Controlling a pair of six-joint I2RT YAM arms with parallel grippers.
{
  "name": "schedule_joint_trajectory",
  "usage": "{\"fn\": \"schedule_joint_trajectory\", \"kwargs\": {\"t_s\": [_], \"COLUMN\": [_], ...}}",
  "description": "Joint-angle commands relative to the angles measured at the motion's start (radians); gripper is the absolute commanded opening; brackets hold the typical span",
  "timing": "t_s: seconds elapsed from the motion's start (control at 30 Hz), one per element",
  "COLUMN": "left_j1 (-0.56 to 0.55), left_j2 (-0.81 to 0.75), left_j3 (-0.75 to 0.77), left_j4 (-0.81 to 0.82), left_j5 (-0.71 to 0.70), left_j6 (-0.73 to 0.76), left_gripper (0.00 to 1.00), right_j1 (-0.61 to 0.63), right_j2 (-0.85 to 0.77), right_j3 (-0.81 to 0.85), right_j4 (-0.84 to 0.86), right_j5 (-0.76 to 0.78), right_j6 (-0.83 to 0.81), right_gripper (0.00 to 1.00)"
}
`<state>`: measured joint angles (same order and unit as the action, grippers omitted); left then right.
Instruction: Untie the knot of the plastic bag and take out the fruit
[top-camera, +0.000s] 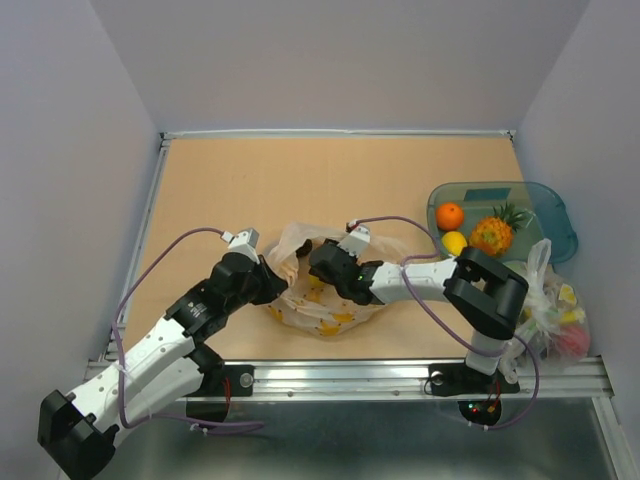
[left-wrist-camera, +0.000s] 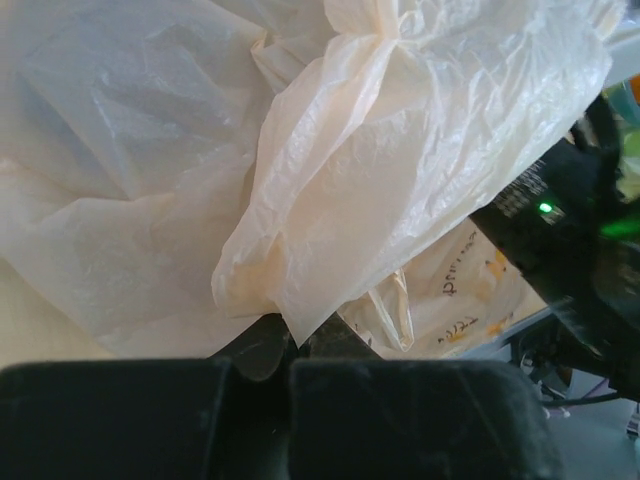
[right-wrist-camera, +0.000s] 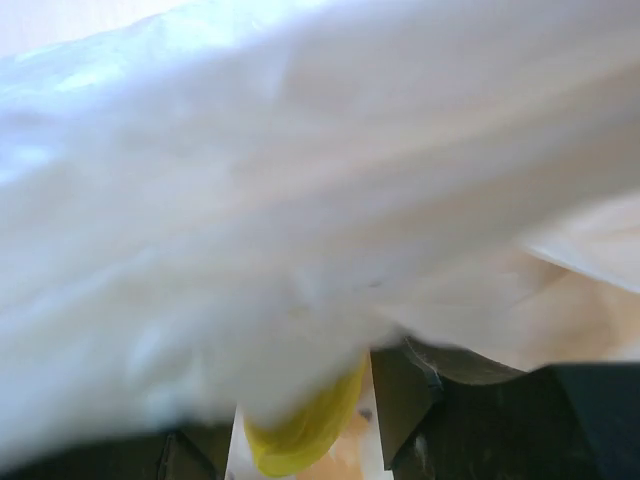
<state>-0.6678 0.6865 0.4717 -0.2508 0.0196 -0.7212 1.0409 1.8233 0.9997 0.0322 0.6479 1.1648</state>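
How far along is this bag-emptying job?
Done: the pale peach plastic bag is open; a round orange, a yellow lemon and an orange pineapple sit in the teal plastic tray. In hand: left claw pinches the bag, right claw, inside, is closed around a yellow fruit piece. Left: lifting it out, plus any hidden fruit.

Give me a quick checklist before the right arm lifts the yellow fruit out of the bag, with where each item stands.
1. The left gripper pinches the bag: ok.
2. The bag mouth is open: ok, the right gripper is inside it.
3. The yellow fruit sits between its jaws: ok.
4. Firm grip on that fruit: cannot tell, plastic hides most of it.
5. No plastic caught in the grip: cannot tell.
6. Bare room on the tray beside the orange, lemon and pineapple: ok.
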Motion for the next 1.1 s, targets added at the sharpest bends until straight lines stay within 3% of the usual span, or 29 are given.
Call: {"fn": "schedule_joint_trajectory", "kwargs": {"t_s": [0.0,0.43,0.6,0.73,0.83,1.07], "left_j1": [-0.007,-0.007,-0.007,-0.007,-0.007,-0.006], "left_j2": [0.007,0.114,0.139,0.136,0.122,0.094], "left_j3": [-0.001,0.099,0.108,0.104,0.102,0.081], "left_j4": [0.027,0.016,0.021,0.012,-0.005,-0.03], "left_j5": [-0.098,-0.333,-0.36,-0.375,-0.383,-0.394], "left_j6": [-0.007,0.086,0.089,0.088,0.085,0.065], "left_gripper": [0.0,0.0,0.0,0.0,0.0,0.0], "right_j1": [0.005,0.011,0.013,0.002,-0.073,-0.312], "right_j2": [-0.128,-0.446,-0.542,-0.567,-0.61,-0.739], "right_j3": [-0.056,-0.133,-0.093,-0.039,-0.042,-0.05], "right_j4": [0.012,-0.005,-0.116,-0.268,-0.336,-0.356], "right_j5": [-0.04,-0.263,-0.223,-0.024,0.05,0.03], "right_j6": [-0.079,-0.447,-0.543,-0.559,-0.553,-0.652], "right_gripper": [0.01,0.01,0.01,0.01,0.01,0.01]}}
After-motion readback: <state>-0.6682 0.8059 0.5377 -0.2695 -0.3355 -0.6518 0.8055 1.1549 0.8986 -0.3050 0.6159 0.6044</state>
